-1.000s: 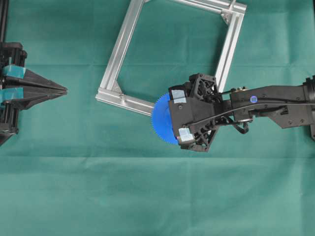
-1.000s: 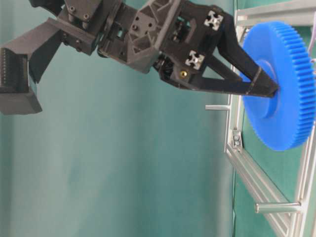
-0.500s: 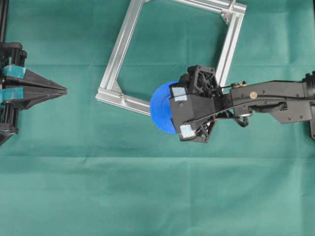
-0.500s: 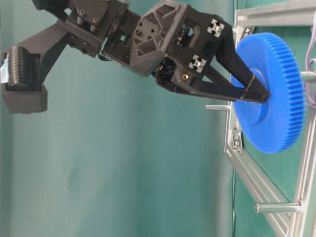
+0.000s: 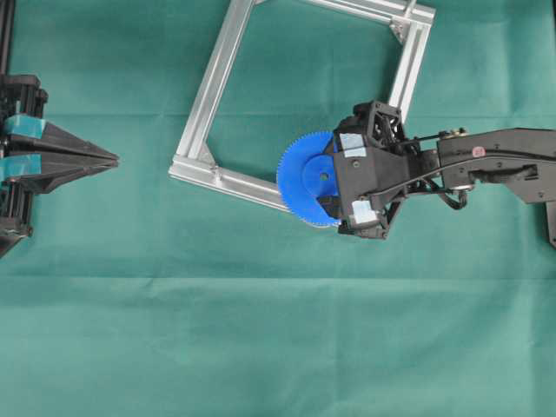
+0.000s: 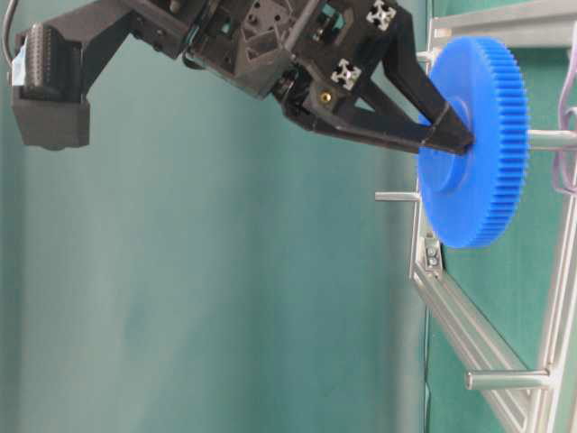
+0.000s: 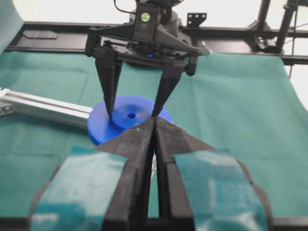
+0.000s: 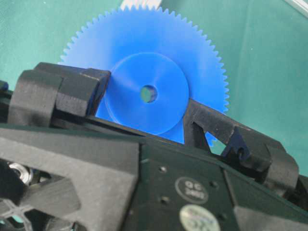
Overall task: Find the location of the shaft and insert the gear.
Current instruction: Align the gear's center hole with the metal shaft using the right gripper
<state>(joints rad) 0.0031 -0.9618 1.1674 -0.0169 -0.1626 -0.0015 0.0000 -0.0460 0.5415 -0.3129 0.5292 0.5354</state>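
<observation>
The right hand (image 5: 334, 185) is being seen clamped on the gear (image 5: 310, 178), its two black fingers (image 7: 109, 91) pressed against opposite sides of the raised round hub, with the small centre hole left uncovered between them. The gear is being held by that hub alone, its toothed rim standing free all round in the right wrist view. In the overhead view the gear is being carried over the lower right part of the frame (image 5: 213, 78), overlapping the lower rail near the corner where that rail meets the right one. In the table-level view the gear is being presented flat against the frame's plane, with a silver pin, the shaft (image 6: 550, 139), showing just behind its far face at about hub height; whether the pin is already entering the hole cannot be told from these views. Thin pale wire loops (image 6: 566, 99) are being seen beside that pin at the picture's right edge. Other short silver pegs (image 6: 505, 380) are being seen projecting from the frame lower down, well apart from the gear. The left hand (image 5: 109, 160) is being kept well apart from all this at the left edge of the green surface (image 5: 261, 339), its fingers pressed together with nothing between them, pointing toward the gear.
</observation>
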